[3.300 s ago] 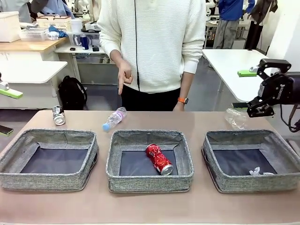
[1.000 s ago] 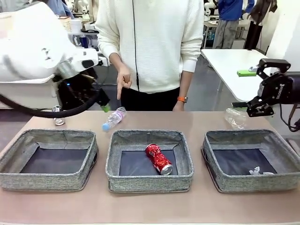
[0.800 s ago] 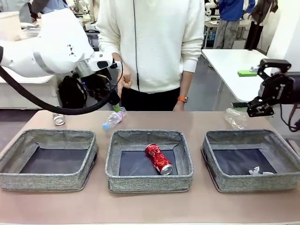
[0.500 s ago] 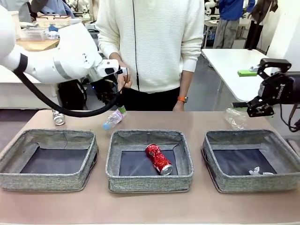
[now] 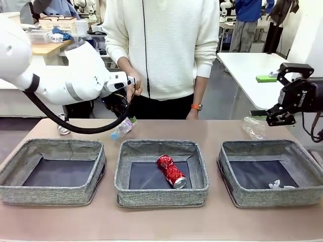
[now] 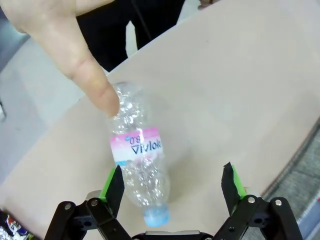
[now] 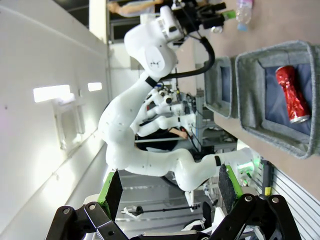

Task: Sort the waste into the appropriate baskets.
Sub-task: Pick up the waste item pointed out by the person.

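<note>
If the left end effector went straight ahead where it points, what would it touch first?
Probably the pink-label bottle, lying off-centre between the open fingers of the left end effector; else the table. Depth unclear.

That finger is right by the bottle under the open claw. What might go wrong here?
The left gripper is open above the bottle while the person's finger points close beside it, so closing now might pinch the finger. The bottle lies off to one side, so it may roll away when nudged.

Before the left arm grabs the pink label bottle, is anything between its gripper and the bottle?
Nothing lies between the open left gripper and the bottle, but the person's fingertip sits at its base end.
</note>
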`<state>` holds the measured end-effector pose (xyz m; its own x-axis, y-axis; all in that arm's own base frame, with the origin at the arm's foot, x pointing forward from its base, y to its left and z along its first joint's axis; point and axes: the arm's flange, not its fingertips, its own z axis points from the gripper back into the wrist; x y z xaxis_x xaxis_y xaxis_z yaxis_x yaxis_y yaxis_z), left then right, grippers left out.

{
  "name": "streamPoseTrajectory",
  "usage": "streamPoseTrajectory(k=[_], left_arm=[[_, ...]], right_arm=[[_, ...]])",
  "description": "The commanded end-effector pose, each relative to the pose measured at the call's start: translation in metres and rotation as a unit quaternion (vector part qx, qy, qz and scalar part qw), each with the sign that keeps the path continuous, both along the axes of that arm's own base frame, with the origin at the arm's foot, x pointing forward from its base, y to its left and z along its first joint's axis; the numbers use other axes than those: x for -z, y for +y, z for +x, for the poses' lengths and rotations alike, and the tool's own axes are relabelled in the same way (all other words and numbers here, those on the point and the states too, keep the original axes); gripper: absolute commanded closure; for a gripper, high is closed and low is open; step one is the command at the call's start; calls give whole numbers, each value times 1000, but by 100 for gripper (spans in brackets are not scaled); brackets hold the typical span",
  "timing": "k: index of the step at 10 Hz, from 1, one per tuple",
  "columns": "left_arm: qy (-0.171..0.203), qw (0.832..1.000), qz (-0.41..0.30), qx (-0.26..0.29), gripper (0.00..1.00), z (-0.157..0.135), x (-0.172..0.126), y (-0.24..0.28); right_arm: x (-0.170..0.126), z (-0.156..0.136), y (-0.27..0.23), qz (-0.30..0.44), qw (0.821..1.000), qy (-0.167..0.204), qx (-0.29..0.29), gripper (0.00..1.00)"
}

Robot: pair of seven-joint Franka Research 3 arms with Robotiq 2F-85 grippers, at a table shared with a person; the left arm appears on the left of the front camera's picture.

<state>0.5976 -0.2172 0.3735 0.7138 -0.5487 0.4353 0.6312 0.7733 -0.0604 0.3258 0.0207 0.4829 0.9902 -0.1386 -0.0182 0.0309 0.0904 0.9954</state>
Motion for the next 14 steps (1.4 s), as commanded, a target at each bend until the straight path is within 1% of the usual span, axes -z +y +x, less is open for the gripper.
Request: streamPoseTrajectory(k=[1,3,8,11,12,13,14], left_arm=[[-10,999,25,-20,0,2,19,3],[-10,998,51,-36,0,9,30,3],[11,998,41,-39,0,18,44,13],[4,998,44,-50,0,18,44,13],[4,997,59,-47,58,18,46,12],[6,997,61,-41,59,16,47,11],[12,997,64,-36,100,15,50,10]], right_arm=[[-3,0,0,9,1000,0,2,0],[-3,0,0,9,1000,0,2,0],[-3,0,0,9,1000,0,2,0],[-3,0,0,9,1000,0,2,0],[-3,0,0,9,1000,0,2,0],[-3,0,0,9,1000,0,2,0],[-3,0,0,9,1000,0,2,0]])
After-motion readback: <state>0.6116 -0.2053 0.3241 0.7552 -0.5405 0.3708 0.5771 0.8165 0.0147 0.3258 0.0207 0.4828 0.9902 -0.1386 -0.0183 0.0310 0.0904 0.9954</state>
